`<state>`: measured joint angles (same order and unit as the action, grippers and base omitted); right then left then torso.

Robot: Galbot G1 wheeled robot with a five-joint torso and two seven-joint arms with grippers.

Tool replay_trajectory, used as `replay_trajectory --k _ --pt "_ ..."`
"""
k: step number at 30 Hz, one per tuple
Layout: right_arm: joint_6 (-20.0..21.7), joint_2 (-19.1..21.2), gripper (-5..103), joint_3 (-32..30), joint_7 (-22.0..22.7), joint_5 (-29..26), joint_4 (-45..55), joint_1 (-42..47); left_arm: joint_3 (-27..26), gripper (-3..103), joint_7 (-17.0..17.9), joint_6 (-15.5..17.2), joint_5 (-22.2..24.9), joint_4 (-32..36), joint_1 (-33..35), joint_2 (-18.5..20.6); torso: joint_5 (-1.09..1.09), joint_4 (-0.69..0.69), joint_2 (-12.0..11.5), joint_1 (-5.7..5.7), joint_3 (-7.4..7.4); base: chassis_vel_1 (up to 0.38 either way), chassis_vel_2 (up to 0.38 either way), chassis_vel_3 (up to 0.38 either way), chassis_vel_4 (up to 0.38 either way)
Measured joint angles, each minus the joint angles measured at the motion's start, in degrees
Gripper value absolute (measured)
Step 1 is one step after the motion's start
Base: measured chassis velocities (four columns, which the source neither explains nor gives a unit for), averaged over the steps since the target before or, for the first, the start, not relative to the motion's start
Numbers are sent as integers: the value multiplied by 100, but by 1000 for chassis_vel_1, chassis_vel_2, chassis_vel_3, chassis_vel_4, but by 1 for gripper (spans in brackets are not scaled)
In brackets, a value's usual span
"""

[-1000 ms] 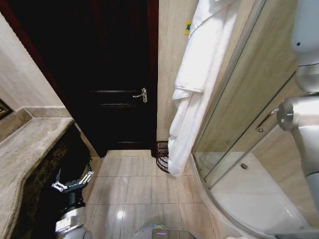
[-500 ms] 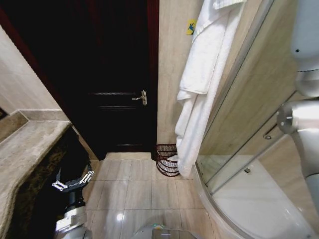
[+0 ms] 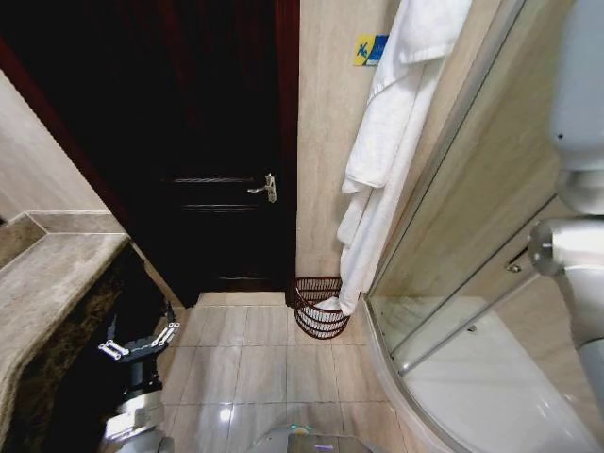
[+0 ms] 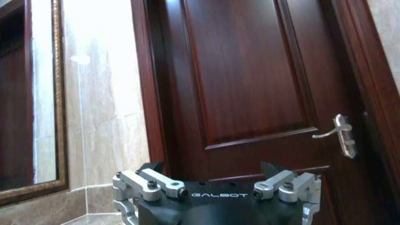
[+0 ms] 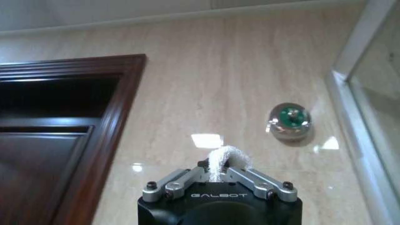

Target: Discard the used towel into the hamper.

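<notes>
**Towel hung over the hamper by the door**

The long white terry towel (image 3: 382, 160) hung down the beige wall, its lower end (image 3: 332, 304) dipping into the small round reddish-brown wire hamper (image 3: 316, 307). The hamper stood on the beige tiled floor (image 3: 255, 359) at about 12 o'clock from the robot, in the corner between the dark wooden door (image 3: 217, 142) and the curved glass shower enclosure (image 3: 472, 264). In the right wrist view, the right hand (image 5: 220, 174) was clenched on a tuft of white towel (image 5: 224, 158), raised near the wall. The left hand (image 3: 139, 343) hung low at roughly 9 o'clock, beside the mottled stone counter (image 3: 47, 283), its fingers (image 4: 153, 183) spread apart and released, facing the door's silver lever handle (image 4: 340, 136).
</notes>
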<state>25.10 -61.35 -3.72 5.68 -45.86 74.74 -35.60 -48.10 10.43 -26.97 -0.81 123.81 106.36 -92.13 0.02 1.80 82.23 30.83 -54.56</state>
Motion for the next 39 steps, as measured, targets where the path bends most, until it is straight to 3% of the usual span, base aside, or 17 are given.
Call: replay_trajectory --k 10,17,27,39 --pt "-158 -190 2 109 -210 181 -861 -870 198 100 9 94 -220 85 -79 0 -3 1 0 0 1 0 0 0 0" --pt "-208 -115 2 257 -394 377 -1230 -1260 203 100 19 89 -226 88 -71 0 -2 -1 1 0 1 0 0 0 0" --pt "-166 3 2 241 -297 217 -993 -1070 196 100 32 33 -201 64 -39 0 1 -1 0 1 0 0 0 0 0" --pt "-293 -495 2 191 -219 172 -1143 -1183 178 100 41 39 -161 16 -74 0 -2 0 0 1 0 0 0 0 0"
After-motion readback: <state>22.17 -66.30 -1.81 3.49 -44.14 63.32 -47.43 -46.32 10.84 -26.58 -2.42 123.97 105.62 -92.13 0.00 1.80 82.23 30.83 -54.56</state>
